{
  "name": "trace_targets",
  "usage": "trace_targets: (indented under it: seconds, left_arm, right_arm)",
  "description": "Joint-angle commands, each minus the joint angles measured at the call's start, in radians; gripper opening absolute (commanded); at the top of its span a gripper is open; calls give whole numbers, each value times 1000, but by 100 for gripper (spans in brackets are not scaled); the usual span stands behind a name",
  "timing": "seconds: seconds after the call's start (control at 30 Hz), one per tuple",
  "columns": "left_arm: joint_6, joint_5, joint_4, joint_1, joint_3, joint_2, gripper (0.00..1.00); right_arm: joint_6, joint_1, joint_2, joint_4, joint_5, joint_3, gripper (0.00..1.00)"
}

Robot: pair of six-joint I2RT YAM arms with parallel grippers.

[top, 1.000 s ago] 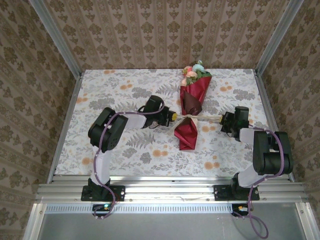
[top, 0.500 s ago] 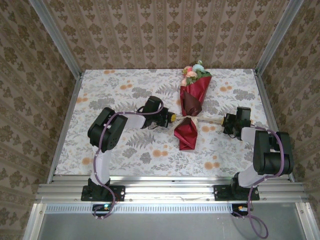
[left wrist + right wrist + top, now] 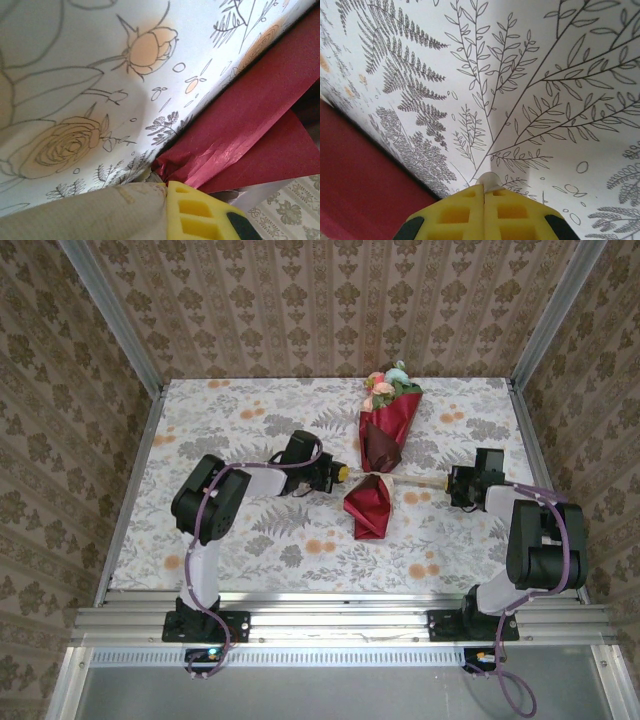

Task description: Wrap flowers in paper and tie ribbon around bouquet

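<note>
Bouquet [image 3: 388, 425] lengthwise near-to-far, blooms [image 3: 388, 383] at the far end, ribbon [image 3: 420, 478] crosswise, each end in tightly closed jaws.

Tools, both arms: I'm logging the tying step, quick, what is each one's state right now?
Left tool: closed, holding the ribbon.
Right tool: closed, pinching the ribbon's other end.

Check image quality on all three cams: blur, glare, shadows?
Top external: evenly lit, sharp, only soft shadows beside the bouquet and arms. Left wrist: paper shows a sheen at its creases, the yellow pad is soft. Right wrist: tablecloth print crisp, washed out toward the top right; pads, ribbon tip and paper slightly blurred.
</note>
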Motion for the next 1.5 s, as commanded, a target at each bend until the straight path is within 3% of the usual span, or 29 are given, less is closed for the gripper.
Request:
trace_targets:
  seconds: [0.0,0.5,1.47]
  left_arm:
    - [34,-40,-35,45,-25,-56,0]
    - [44,-38,-45,62,-36,-76,0]
    - [94,-13,-104,112,-50,-115,0]
  right_arm:
    - [-59,-26,-2,-112,129,38,0]
    - [-104,-32,20,-206,197,105,0]
    - [-169,-114,39,-239,210,145,0]
